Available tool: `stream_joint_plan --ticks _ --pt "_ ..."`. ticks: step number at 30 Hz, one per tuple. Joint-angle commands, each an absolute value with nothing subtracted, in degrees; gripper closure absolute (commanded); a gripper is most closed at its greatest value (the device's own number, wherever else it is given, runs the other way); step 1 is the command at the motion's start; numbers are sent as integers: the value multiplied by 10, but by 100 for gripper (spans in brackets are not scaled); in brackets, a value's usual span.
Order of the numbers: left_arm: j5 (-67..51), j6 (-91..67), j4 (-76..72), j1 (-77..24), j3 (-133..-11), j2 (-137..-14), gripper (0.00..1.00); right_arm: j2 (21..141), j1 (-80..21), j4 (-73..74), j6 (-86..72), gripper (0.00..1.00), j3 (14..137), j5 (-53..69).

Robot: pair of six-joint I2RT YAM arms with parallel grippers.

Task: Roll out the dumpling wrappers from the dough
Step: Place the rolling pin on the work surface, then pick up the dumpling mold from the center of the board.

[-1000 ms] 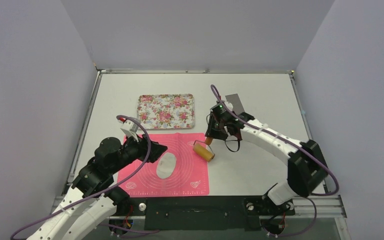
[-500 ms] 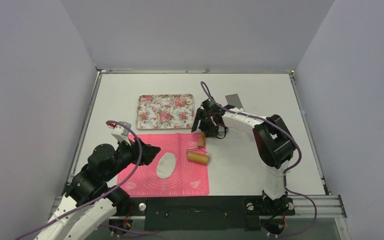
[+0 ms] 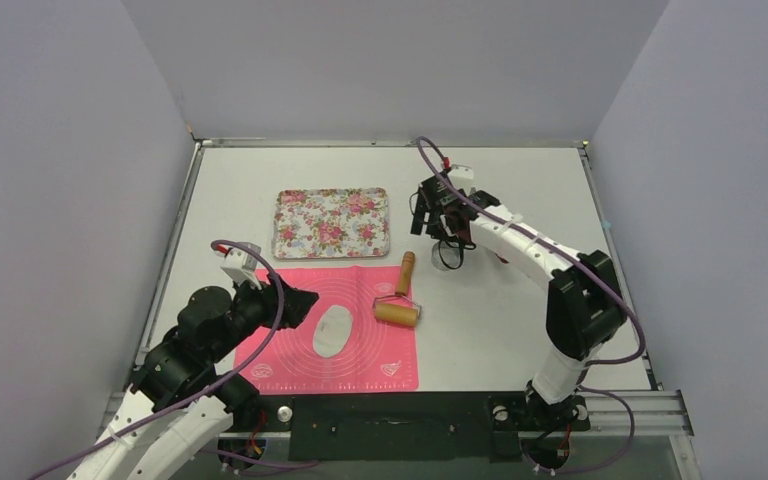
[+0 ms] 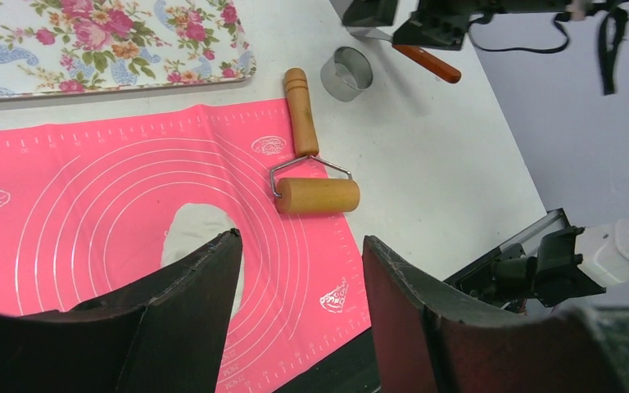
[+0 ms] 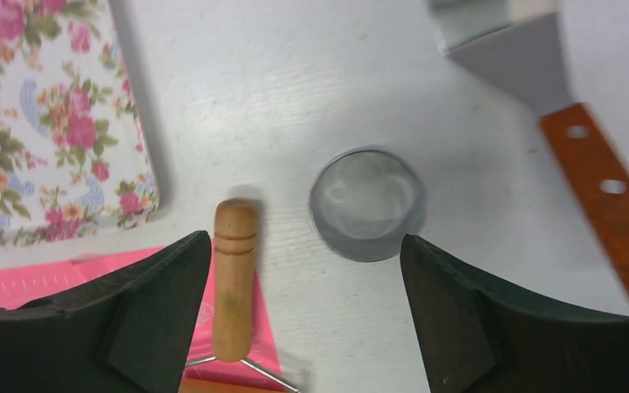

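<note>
We logged left gripper (image 4: 301,241) and right gripper (image 5: 305,246) empty, agape — right above ring cutter (image 5: 367,203); skewed pinch might skid it.

Your mat (image 3: 360,370) lies at the counter's (image 3: 520,330) near edge, left of centre, dough (image 3: 332,330) at its middle. The tray (image 3: 332,222) sits just behind the mat. The roller's (image 3: 398,312) drum rests on the mat's right edge, handle pointing to the far edge. The ring (image 5: 367,203) stands just right of the handle's tip, the spatula (image 5: 598,180) farther right.
</note>
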State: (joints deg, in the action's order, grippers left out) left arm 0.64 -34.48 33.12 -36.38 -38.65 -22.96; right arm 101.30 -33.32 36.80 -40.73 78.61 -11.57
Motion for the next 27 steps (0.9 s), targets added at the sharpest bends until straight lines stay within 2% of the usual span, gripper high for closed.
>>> stream_joint_plan --ticks 1,8,20,26,27 --pt "38 -356 334 -364 -418 -234 46 957 -314 405 -385 20 767 -266" --pt "46 -359 337 -363 -417 -237 46 984 -292 407 -374 33 758 -266" --pt "46 -370 349 -363 -417 -233 46 1055 -277 334 -374 44 723 -201" --pt "50 -375 355 -364 -420 -230 46 1074 -270 305 -383 61 709 -189" --pt "51 -376 357 -363 -420 -229 45 1077 -268 303 -384 71 708 -189"
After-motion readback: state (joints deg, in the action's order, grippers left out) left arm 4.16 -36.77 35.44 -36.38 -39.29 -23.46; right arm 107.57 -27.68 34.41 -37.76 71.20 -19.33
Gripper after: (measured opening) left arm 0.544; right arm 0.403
